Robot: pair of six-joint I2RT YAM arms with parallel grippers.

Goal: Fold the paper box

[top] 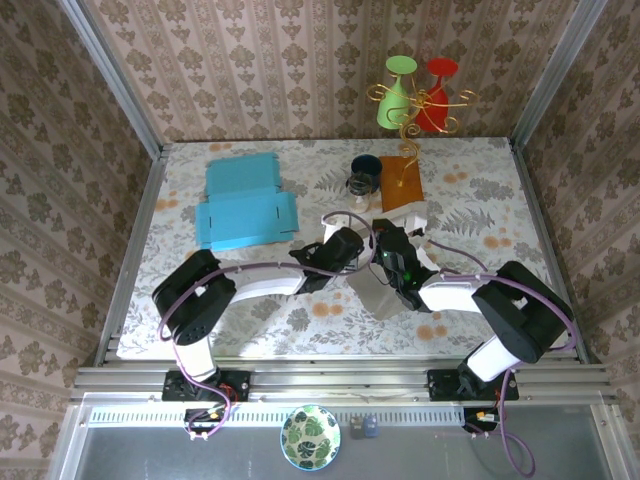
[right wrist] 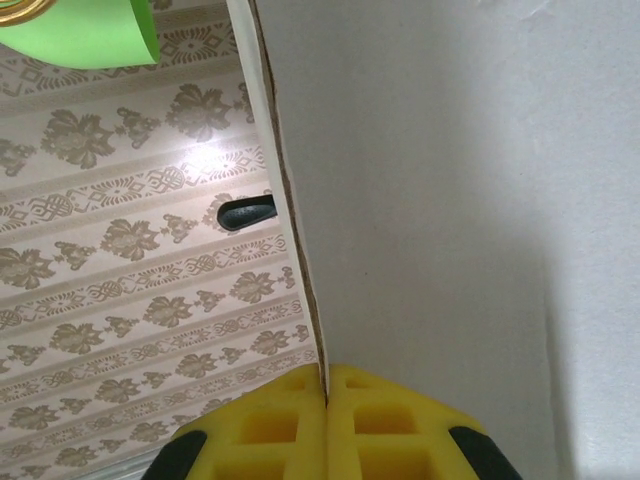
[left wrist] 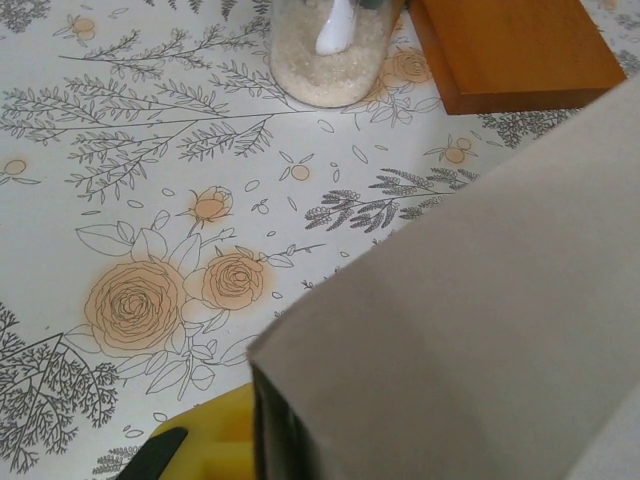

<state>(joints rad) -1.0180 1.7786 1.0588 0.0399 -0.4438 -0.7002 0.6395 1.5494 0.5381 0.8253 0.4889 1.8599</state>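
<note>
The paper box (top: pixel 378 288) is a partly folded white and grey cardboard piece held up over the middle of the table, between both arms. My left gripper (top: pixel 360 250) reaches it from the left. In the left wrist view one yellow pad (left wrist: pixel 212 442) rests against a grey box panel (left wrist: pixel 470 330), which hides the other finger. My right gripper (top: pixel 392 262) comes in from the right. In the right wrist view that gripper (right wrist: pixel 327 378) is shut, with the thin edge of a white box panel (right wrist: pixel 450 200) pinched between its pads.
One open blue box lies at the back left. Just behind the paper box stand a glass jar (top: pixel 362 180) (left wrist: pixel 335 50) and a wooden base (top: pixel 400 183) (left wrist: pixel 510 50) carrying a wire stand with green and red cups (top: pixel 415 95). Metal rails edge the table.
</note>
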